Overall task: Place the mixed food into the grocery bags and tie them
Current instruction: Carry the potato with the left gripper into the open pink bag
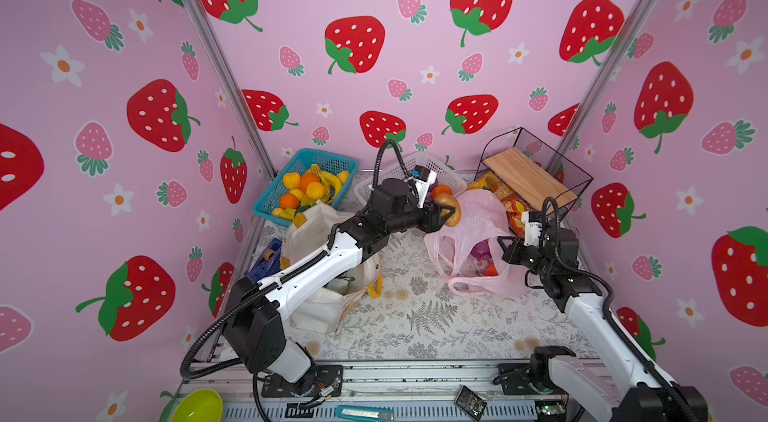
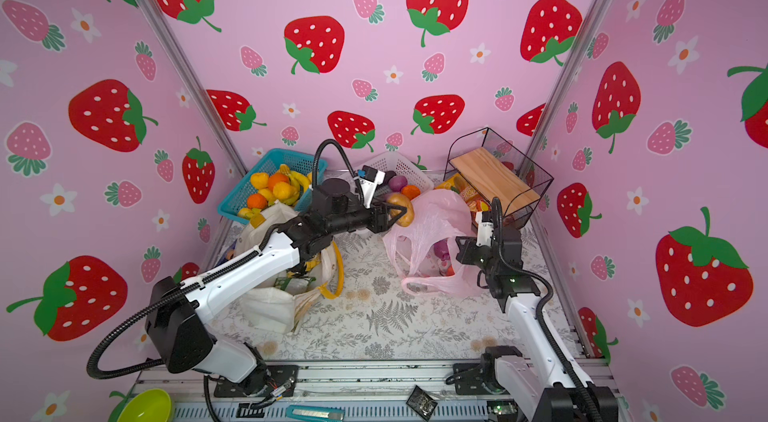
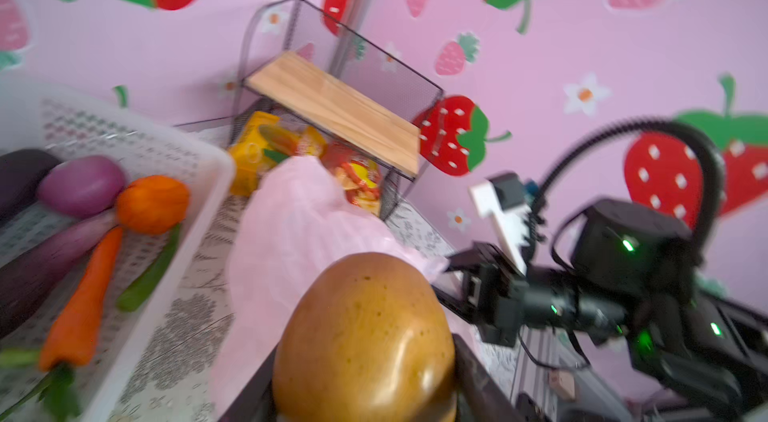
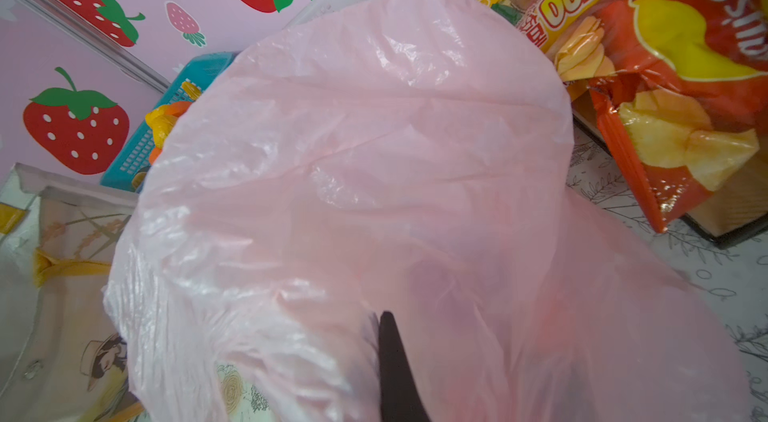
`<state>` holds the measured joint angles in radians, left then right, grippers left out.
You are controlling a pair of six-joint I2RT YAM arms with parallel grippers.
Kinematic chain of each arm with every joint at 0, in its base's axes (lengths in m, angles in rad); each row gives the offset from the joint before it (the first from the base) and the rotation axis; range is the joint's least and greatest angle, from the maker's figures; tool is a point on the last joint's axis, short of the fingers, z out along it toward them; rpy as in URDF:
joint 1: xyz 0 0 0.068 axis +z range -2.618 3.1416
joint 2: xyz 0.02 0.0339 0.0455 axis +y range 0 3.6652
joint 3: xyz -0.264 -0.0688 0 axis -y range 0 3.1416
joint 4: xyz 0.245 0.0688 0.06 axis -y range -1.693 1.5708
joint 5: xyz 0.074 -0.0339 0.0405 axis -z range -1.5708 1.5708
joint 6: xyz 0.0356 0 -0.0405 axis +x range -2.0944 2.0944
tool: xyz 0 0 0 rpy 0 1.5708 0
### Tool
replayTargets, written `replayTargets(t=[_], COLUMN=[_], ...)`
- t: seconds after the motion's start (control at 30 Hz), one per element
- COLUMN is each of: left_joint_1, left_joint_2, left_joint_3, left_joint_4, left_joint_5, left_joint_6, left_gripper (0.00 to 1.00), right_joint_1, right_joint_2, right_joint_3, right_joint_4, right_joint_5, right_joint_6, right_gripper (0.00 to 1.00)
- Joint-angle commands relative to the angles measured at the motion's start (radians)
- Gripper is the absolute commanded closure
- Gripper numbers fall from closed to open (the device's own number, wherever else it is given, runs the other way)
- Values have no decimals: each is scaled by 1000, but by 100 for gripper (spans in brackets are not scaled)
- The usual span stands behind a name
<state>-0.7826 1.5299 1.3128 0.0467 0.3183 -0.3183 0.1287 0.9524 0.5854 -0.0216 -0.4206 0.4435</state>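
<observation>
**Left arm** [image 1: 316, 270]: stretched from the table's [image 1: 415, 328] near edge diagonally over the white tote [image 1: 320, 308], with the forearm about level and the wrist turned toward the pink plastic bag [image 1: 473, 216].

**Left gripper** [image 1: 440, 214]: jaws part-spread and clamped on a brown potato [image 2: 402, 211], which was held in the air just beside the bag's raised rim.

**Right arm** [image 1: 590, 316]: rose from the near right corner with the elbow bent and the wrist pointing left at the bag's side.

**Right gripper** [image 1: 506, 247]: jaws pressed together, pinching the bag's film, which draped over them in the right wrist view.

**Pink plastic bag:** stood on the table's right half.

**White tote:** stood by the left edge, under the left arm.

**White basket** [image 1: 449, 177]: sat at the far edge and held a carrot [image 3: 83, 303] and a purple onion [image 3: 81, 185].

**Snack packets** [image 4: 665, 87]: lay under the shelf of the wire rack [image 1: 525, 177] in the far right corner.
</observation>
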Motion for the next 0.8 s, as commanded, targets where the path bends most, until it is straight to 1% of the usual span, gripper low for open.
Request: replayTargets(t=[0.0,0.07,0.2,0.27,0.37,0.43,0.53,0.6,0.77], left_joint_1=[-90,-116,-143,-151,-155,-155,-155,-155,-157], left_joint_2=[39,81,160,204,267,315,369,388,456], left_joint_3=[-18,0,26,55,92,123,136,120,119], left_joint_4=[19,-13,-31,-50,-44,-43,-10,38,121], left_joint_5=[-57,-76,-69,-82,-96,-151,-301,-372,-494], left_joint_6=[153,183,206,222,222,211,159,117,31], left_gripper=[66,66,67,66,66,66,66,66,63], right_joint_1=[-3,-3,-3,-3,2,10,17,20,37], right_joint_2=[-18,-23,-34,-34,-34,-34,-25,-24,8], right_joint_3=[41,45,44,41,10,-13,-28,-32,-44], right_joint_4=[25,22,21,29,90,125,144,144,201], right_joint_5=[-56,-60,-70,-93,-142,-161,-167,-161,-186], right_joint_6=[-16,-15,-6,9,62,91,105,107,150], right_gripper=[100,100,100,100,100,100,100,100,100])
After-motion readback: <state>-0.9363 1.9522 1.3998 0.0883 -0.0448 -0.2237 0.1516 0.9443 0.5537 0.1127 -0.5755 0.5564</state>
